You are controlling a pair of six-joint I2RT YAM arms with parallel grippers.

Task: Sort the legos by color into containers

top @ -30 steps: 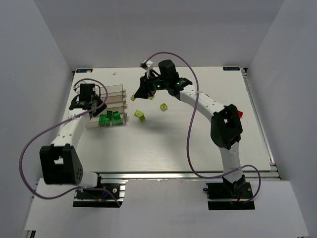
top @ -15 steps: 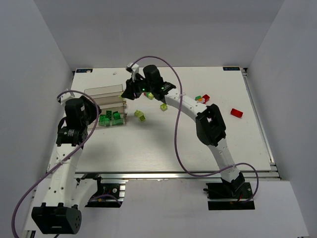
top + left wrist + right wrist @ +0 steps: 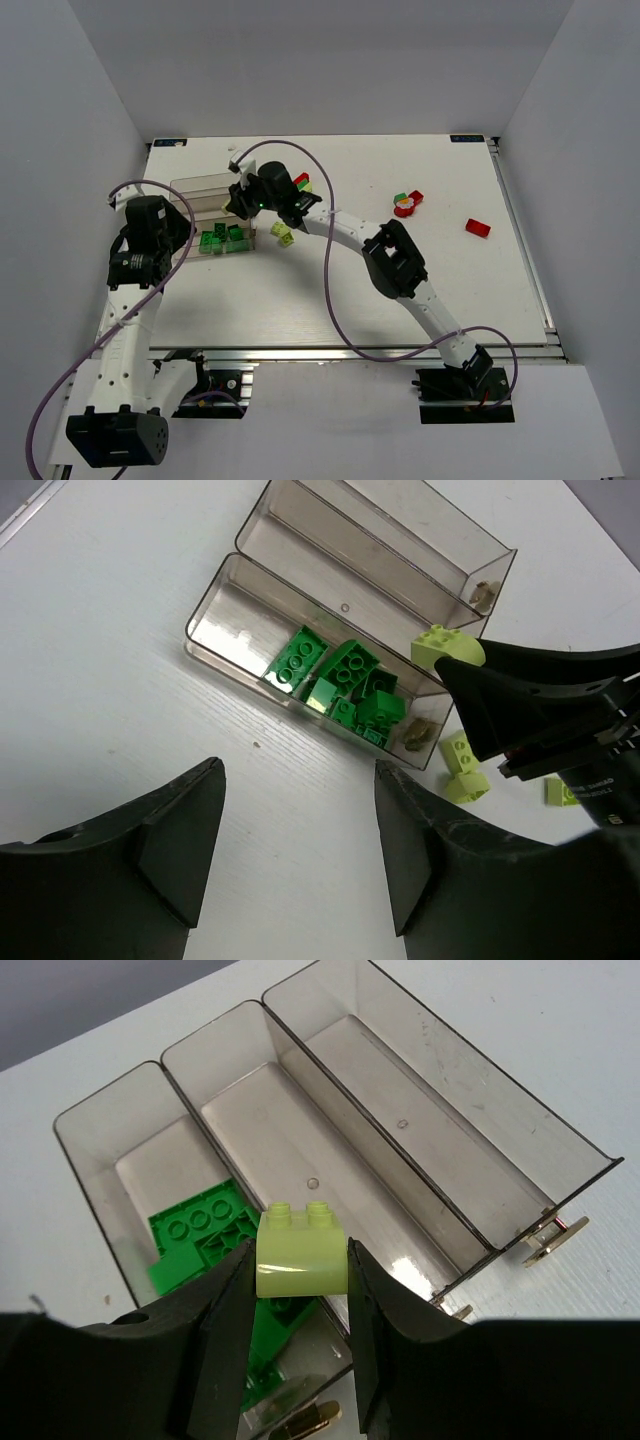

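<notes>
The clear tray (image 3: 420, 1110) has three long compartments. Several dark green legos (image 3: 195, 1235) lie in its front one, and the other two hold nothing. My right gripper (image 3: 300, 1270) is shut on a lime yellow-green brick (image 3: 302, 1255) and hangs just above the wall between the front and middle compartments. In the top view it (image 3: 240, 196) is at the tray's (image 3: 205, 188) right end. My left gripper (image 3: 300, 850) stands open over bare table, near the front of the tray (image 3: 360, 590), with nothing between its fingers.
Two lime bricks (image 3: 283, 233) lie on the table just right of the tray. A red and a lime brick (image 3: 302, 183) sit behind the right arm. A red, white and green cluster (image 3: 405, 203) and a single red brick (image 3: 478, 228) lie further right.
My right gripper has carried the lime brick leftward from mid-table to above the tray. My left arm has pulled back from the tray toward the near left, and its jaws have widened.
</notes>
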